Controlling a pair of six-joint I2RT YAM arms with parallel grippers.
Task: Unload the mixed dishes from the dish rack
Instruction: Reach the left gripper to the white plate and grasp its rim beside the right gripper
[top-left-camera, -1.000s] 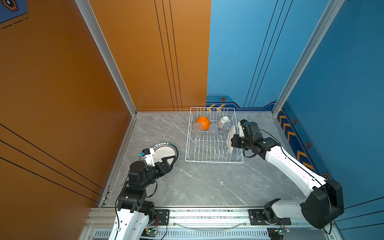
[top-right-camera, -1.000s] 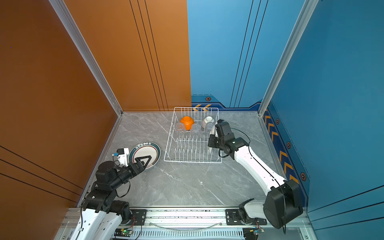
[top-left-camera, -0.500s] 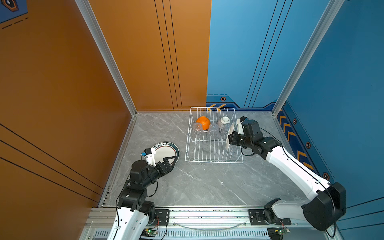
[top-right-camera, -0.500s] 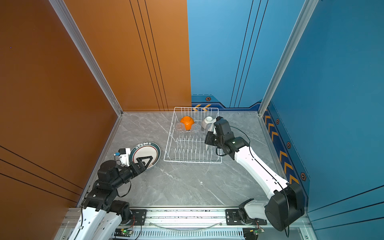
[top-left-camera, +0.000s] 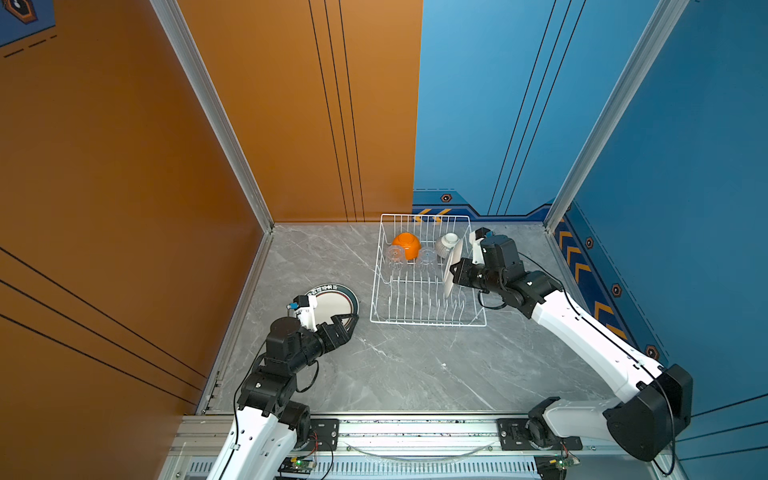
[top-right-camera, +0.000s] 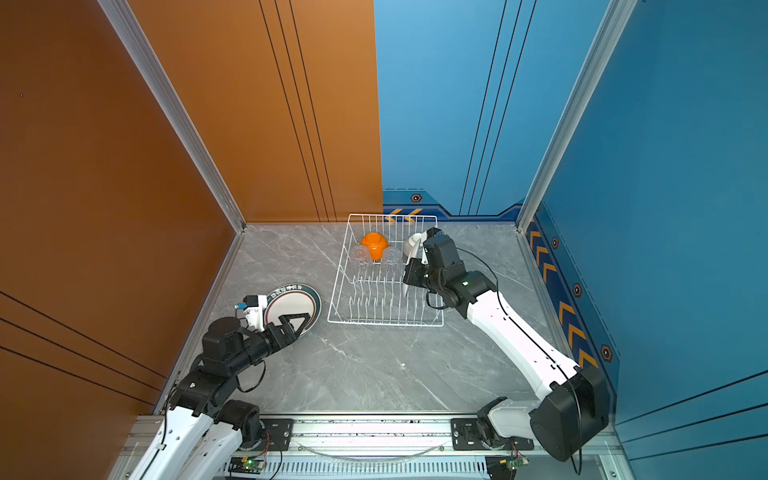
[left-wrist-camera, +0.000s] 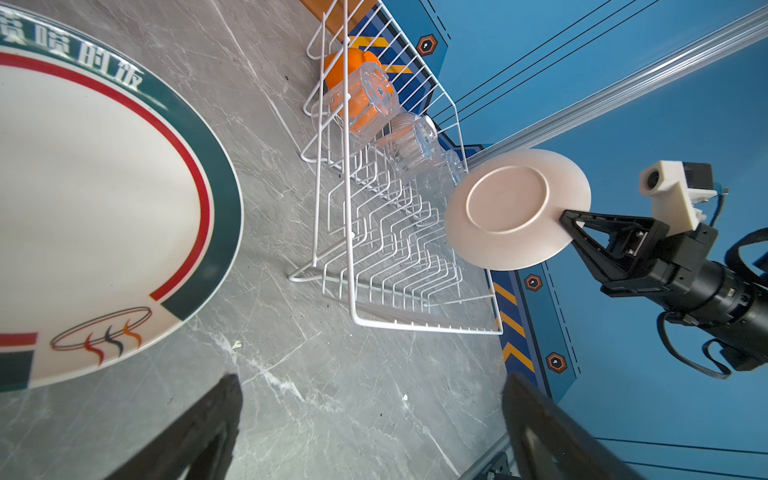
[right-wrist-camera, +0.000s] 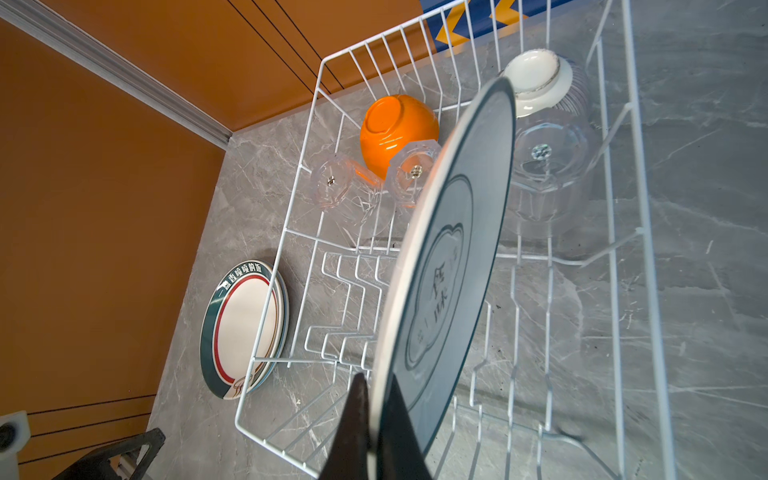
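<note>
The white wire dish rack stands at the back of the table. In its far end lie an orange bowl, a white bowl and clear glasses. My right gripper is shut on the rim of a white plate, held on edge above the rack's right side. My left gripper hangs open and empty over the table beside a stack of teal-rimmed plates.
Orange wall runs along the left and blue wall along the right, both close to the rack and arms. Bare marble table lies between the rack and the front rail.
My right gripper has carried the plate a little up and leftward over the rack. The left arm has hardly moved and stays open.
</note>
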